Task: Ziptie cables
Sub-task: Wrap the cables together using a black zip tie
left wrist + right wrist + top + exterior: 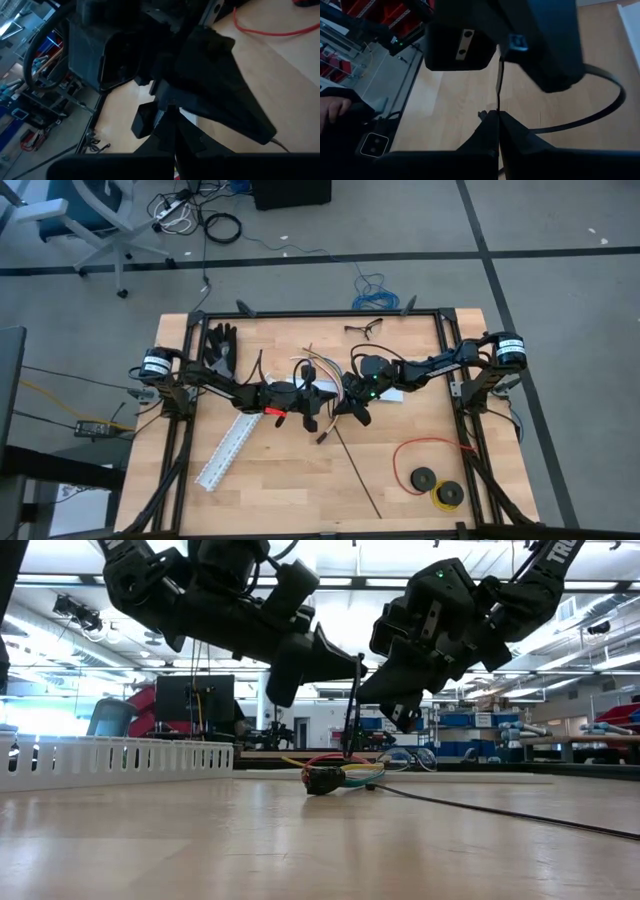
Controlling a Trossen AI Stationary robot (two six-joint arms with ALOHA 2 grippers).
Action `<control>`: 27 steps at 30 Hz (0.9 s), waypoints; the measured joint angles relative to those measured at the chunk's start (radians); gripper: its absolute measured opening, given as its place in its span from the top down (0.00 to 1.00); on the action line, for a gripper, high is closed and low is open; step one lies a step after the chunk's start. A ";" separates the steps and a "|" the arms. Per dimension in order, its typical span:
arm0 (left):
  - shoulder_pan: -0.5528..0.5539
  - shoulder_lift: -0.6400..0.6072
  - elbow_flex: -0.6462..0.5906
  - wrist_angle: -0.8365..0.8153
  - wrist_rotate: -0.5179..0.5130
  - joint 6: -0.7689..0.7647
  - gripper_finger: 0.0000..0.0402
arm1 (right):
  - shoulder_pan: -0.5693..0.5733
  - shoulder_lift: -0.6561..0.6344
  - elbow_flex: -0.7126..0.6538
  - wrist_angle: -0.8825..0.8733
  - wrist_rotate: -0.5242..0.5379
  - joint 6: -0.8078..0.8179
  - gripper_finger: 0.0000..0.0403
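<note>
Both claws pinched on the thin black ziptie (pixel 352 705): left claw (pixel 345 665), right claw (pixel 385 705), above the loose multicoloured wire bundle (pixel 345 772) mid-table; next, probably looping it round

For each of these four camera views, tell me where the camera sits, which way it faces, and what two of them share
High view: overhead, straight down on the table, both arms.
Low view: tabletop height, level across; cables below both arms.
Left wrist view: faces the right arm over its shut left gripper.
Right wrist view: past the shut right gripper, pinching a thin black ziptie.
High and low views share the white slotted channel.
</note>
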 joint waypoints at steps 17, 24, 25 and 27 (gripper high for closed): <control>-0.008 0.000 -0.002 -0.037 -0.034 -0.002 1.00 | 0.000 0.000 0.000 0.000 0.000 0.005 1.00; -0.007 0.000 -0.002 -0.017 -0.034 -0.003 1.00 | 0.000 0.000 0.000 -0.002 0.000 0.004 1.00; -0.008 0.000 -0.002 -0.012 -0.034 -0.003 1.00 | 0.000 0.000 0.000 -0.002 0.000 0.004 1.00; -0.008 0.000 -0.002 -0.001 -0.034 -0.004 1.00 | 0.000 0.000 0.000 -0.002 0.000 0.000 1.00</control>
